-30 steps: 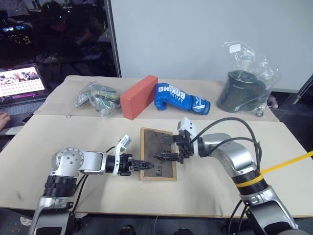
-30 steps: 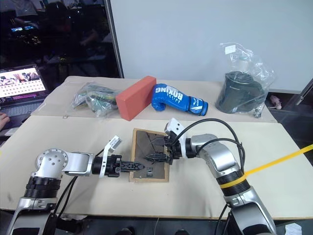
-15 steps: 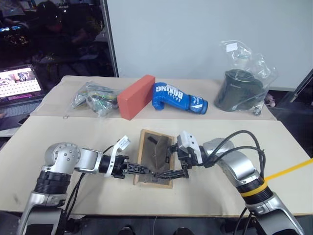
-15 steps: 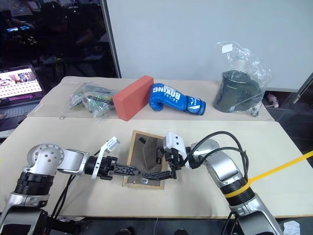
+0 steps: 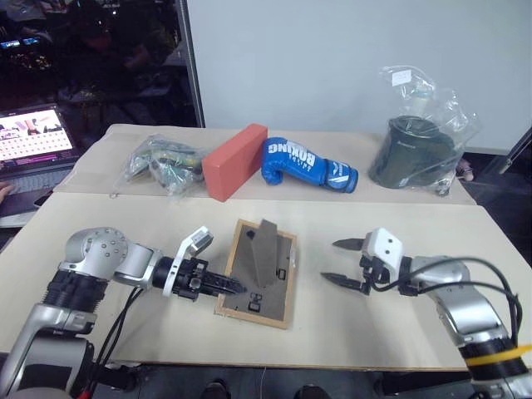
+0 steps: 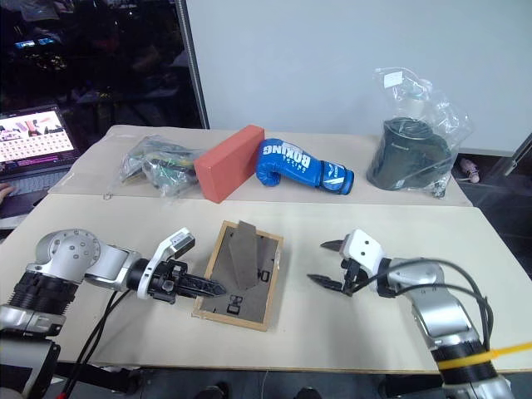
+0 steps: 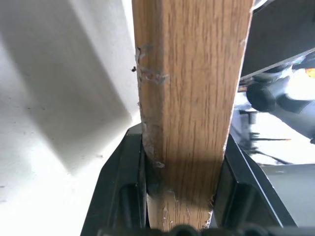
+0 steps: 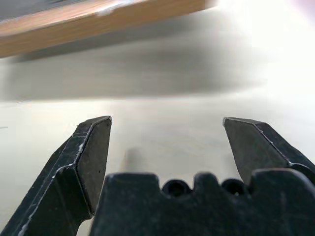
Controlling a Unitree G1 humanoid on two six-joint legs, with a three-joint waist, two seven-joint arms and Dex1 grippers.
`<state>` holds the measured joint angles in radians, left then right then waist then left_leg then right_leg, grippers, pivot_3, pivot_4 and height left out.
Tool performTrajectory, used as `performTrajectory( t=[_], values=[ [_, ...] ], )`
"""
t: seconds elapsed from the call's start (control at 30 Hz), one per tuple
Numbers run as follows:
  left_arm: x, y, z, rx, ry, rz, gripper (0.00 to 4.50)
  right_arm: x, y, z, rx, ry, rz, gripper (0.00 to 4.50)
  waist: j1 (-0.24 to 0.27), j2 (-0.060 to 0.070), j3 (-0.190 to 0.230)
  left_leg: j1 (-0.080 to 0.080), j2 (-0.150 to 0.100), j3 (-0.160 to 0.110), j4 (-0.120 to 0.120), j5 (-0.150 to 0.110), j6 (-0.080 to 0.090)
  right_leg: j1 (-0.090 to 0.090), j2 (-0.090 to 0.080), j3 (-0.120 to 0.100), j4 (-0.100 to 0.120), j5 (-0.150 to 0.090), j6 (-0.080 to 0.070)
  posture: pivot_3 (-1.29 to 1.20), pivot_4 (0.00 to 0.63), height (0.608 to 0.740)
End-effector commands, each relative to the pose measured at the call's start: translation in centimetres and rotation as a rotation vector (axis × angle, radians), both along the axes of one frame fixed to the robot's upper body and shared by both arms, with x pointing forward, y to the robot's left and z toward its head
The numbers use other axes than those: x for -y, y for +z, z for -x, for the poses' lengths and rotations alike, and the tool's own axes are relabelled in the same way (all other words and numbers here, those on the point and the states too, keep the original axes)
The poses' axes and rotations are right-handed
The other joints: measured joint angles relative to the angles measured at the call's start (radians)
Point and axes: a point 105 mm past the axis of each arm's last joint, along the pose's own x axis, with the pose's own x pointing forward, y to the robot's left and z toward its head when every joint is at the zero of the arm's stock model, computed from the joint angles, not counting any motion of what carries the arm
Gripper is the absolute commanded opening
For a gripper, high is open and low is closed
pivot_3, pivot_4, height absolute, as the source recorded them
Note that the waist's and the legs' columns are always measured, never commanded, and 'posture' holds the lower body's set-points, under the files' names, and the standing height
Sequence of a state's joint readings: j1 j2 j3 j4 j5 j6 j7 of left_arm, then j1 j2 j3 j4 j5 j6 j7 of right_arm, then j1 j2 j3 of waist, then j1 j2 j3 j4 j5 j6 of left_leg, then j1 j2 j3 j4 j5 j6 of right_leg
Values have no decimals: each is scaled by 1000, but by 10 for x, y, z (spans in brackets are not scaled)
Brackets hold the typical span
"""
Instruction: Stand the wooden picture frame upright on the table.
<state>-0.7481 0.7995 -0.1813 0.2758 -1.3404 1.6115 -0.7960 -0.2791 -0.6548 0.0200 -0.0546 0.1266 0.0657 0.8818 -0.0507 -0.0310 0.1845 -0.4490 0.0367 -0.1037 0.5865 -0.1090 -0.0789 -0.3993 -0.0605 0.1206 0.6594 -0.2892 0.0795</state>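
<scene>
The wooden picture frame [image 5: 278, 291] rests back side up on the table [image 5: 125, 241], its dark back board showing and its fold-out stand [image 5: 264, 248] raised off the board. My left gripper [image 5: 226, 287] is shut on the frame's left wooden rail. In the left wrist view that rail [image 7: 187, 73] sits clamped between the two black fingers [image 7: 129, 162]. The gripped edge seems lifted a little, with shadow under it. My right gripper [image 5: 331, 261] hangs open to the right of the frame, apart from it; its wrist view shows spread fingertips [image 8: 96, 132] and the frame's edge [image 8: 98, 22] beyond.
Along the far section of the table lie a clear bag of small items [image 5: 164, 165], an orange-red block [image 5: 235, 161], a blue boxing glove [image 5: 307, 166] and a dark pot in a plastic bag [image 5: 413, 154]. A lit laptop [image 5: 29, 141] stands off the left edge.
My right gripper has drawn away from the frame's back to the right, still open. The stand now sticks up from the back board. My left gripper keeps its hold and has risen slightly.
</scene>
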Motion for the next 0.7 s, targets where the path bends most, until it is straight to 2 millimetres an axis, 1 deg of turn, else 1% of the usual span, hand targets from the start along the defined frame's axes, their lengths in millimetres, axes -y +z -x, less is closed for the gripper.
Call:
performTrajectory(
  t=[0.03,0.07,0.17,0.23,0.3,0.33,0.43,0.6,0.7],
  values=[
    [3,22,1,-64,-37,138,1158,-4,31,-1,396,-69,64,4237,-2,0,0,-3,0,0,2,0,0,-3,0,0,2,0,0,0,150,727],
    [3,20,0,-102,-32,150,1158,-8,31,2,501,-64,132,4237,-5,1,1,-4,0,0,2,0,0,-4,0,0,2,0,0,0,150,727],
    [3,17,0,-167,-37,158,1158,-24,25,9,730,-2,310,4237,-5,1,1,-5,-1,0,3,0,0,-5,0,1,3,0,0,0,150,727],
    [6,17,0,-193,-54,160,1158,-37,36,11,872,21,323,4237,-6,1,1,-5,-1,0,3,0,0,-5,0,1,3,0,0,0,150,727],
    [7,18,0,-205,-60,154,1158,-43,45,12,953,29,312,4237,-8,1,1,-5,-1,0,3,1,-1,-5,0,1,4,0,0,0,150,727],
    [7,17,-1,-206,-62,143,1158,-47,46,12,978,49,316,4237,-8,1,1,-5,-1,0,3,1,-1,-5,0,1,4,0,0,0,150,727],
    [13,26,-4,-213,-85,175,1158,-67,41,14,1031,162,357,4237,-9,1,2,-5,-1,0,4,1,-1,-4,0,0,4,0,0,0,150,727],
    [17,28,-6,-211,-99,166,1158,-75,50,16,1095,189,319,4237,-7,1,2,-5,-1,-1,4,1,-1,-4,0,0,4,0,0,0,150,727],
    [15,24,-4,-218,-97,149,1158,-77,52,18,1092,198,284,3483,-8,1,2,-6,-1,-1,4,1,-1,-4,0,0,5,0,0,0,150,727]
  ],
)
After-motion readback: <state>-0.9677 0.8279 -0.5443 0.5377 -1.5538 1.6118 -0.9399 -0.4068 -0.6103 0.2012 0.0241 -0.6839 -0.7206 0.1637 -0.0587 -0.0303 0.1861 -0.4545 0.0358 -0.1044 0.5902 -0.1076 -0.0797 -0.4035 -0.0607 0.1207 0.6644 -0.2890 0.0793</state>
